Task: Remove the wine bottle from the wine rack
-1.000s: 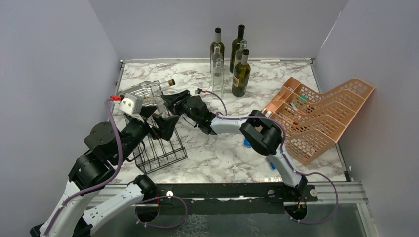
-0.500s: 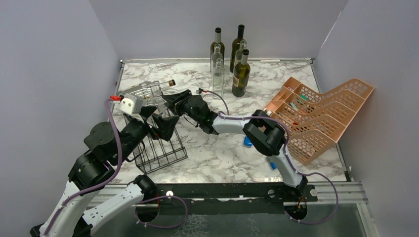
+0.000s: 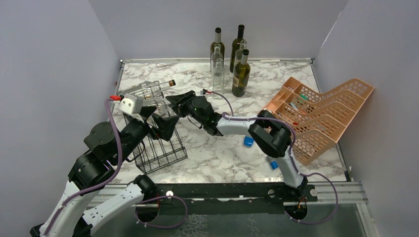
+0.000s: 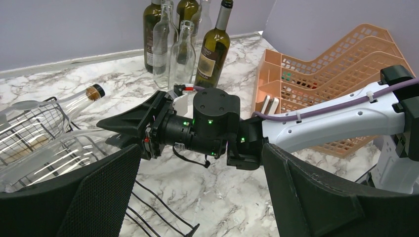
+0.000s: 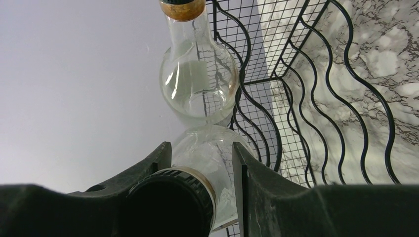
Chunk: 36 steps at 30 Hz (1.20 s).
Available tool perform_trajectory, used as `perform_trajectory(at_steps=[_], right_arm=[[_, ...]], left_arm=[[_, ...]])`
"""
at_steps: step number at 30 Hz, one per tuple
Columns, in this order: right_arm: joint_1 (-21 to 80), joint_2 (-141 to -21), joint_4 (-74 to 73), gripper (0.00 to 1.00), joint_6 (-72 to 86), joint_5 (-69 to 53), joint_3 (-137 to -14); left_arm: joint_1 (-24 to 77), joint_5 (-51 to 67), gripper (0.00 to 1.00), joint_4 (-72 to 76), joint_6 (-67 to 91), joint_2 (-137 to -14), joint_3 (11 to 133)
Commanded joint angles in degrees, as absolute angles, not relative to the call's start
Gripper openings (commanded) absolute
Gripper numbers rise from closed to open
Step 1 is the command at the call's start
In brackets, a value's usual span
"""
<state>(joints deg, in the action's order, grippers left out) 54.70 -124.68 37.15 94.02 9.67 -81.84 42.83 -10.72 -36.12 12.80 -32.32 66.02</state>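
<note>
Wine bottle (image 5: 207, 148) neck-first in right tool's (image 5: 201, 147) tight grip, body in wine rack (image 5: 276, 79).

Peach mesh organizer (image 3: 321, 106) tilted on marble table (image 3: 217, 155). Upright bottles (image 3: 240, 74), dark and clear, back-left of organizer. Blue cap (image 3: 248, 142) and second blue cap (image 3: 274, 165) near its left.

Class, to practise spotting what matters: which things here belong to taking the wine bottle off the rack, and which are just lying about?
Job: wine rack; gripped clear bottle; right gripper.
Lying about: upright bottles; orange-pink organizer; blue caps; second racked bottle.
</note>
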Motion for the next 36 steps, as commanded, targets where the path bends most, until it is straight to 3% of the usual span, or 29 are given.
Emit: perform_trajectory(at_steps=[1,36], right_arm=[[54.8,-118.3,48.8,0.29,97.4,11.2,-81.8],[51.6,-106.7,58.0,0.24,102.3,6.4,-67.0]], left_arm=[[42.7,-11.4,0.99,-35.6,13.1,-32.5,67.7],[42.7,-11.5,0.99,-35.5,13.7,-33.4,66.9]])
